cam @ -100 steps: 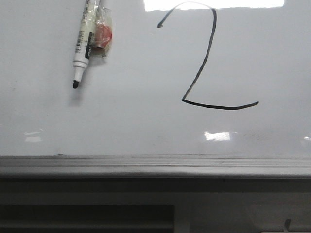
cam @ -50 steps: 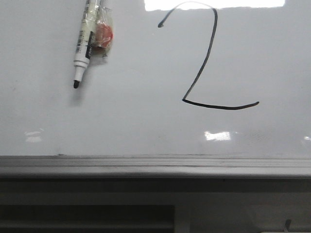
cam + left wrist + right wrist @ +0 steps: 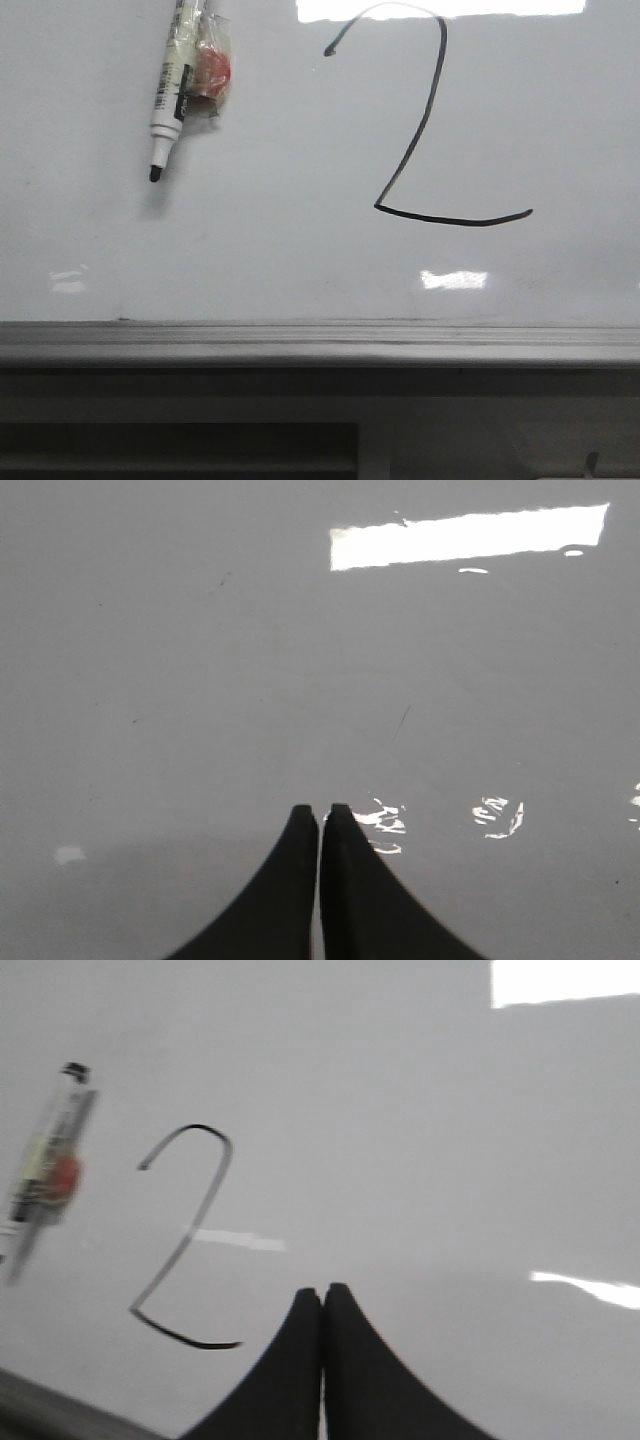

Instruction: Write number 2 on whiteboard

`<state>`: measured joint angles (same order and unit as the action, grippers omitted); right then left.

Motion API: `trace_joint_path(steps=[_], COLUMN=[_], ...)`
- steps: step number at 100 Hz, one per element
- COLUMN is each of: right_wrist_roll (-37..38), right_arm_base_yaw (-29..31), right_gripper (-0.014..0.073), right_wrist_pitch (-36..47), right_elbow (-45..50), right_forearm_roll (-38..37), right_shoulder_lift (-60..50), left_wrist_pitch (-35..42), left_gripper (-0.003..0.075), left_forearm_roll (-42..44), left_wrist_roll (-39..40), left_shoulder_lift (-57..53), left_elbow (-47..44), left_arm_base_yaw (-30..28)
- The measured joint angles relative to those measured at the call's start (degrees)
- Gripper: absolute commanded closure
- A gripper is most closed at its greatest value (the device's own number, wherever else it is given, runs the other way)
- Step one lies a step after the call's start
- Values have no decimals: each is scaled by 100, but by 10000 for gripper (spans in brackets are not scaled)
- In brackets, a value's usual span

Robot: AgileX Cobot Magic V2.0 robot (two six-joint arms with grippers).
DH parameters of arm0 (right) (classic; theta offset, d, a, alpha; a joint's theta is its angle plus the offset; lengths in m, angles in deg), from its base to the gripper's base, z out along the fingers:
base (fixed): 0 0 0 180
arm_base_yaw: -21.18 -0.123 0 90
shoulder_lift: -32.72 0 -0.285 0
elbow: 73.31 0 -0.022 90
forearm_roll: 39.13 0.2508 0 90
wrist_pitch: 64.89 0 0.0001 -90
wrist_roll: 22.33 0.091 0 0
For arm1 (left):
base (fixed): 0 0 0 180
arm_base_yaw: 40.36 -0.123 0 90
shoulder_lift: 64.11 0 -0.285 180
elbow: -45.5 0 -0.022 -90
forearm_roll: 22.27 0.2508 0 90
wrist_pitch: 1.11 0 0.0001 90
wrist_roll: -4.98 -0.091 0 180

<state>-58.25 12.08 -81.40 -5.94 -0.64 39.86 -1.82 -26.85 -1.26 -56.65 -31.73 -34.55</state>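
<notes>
A black hand-drawn number 2 point(image 3: 415, 130) stands on the glossy whiteboard point(image 3: 280, 230) at the right of the front view; it also shows in the right wrist view point(image 3: 185, 1240). A white marker point(image 3: 168, 95) with a black tip lies uncapped on the board at the upper left, next to a small clear piece with a red part point(image 3: 211, 72). The marker also shows blurred in the right wrist view point(image 3: 45, 1170). My left gripper point(image 3: 320, 810) is shut and empty over bare board. My right gripper point(image 3: 323, 1290) is shut and empty, to the right of the 2's base.
The board's grey metal frame point(image 3: 320, 342) runs along the near edge, with a dark ledge below it. Bright light reflections point(image 3: 440, 8) lie on the board.
</notes>
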Motion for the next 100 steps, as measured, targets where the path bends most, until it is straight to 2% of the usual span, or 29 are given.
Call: trace_joint_path(steps=[7, 14, 26, 43, 52, 100], right_wrist_roll=[1107, 1867, 2368, 2488, 2511, 2511], right_arm_base_yaw=[133, 280, 581, 874, 886, 886], right_gripper=[648, 648, 648, 648, 648, 648], right_wrist_pitch=[83, 168, 743, 1320, 1409, 1367], right_elbow=[0, 58, 393, 1037, 1051, 1051], right_forearm_roll=[-1305, -2340, -3266, -3640, -3743, -3793], right_shoulder_lift=[0, 0, 0, 0, 0, 0], left_wrist_pitch=[0, 0, 0, 2, 2, 2], left_gripper=[740, 740, 740, 740, 740, 740], left_forearm_roll=[0, 0, 0, 0, 0, 0], left_wrist_roll=[0, 0, 0, 0, 0, 0], left_shoulder_lift=[0, 0, 0, 0, 0, 0], left_elbow=[0, 0, 0, 0, 0, 0], left_arm_base_yaw=[0, 0, 0, 0, 0, 0])
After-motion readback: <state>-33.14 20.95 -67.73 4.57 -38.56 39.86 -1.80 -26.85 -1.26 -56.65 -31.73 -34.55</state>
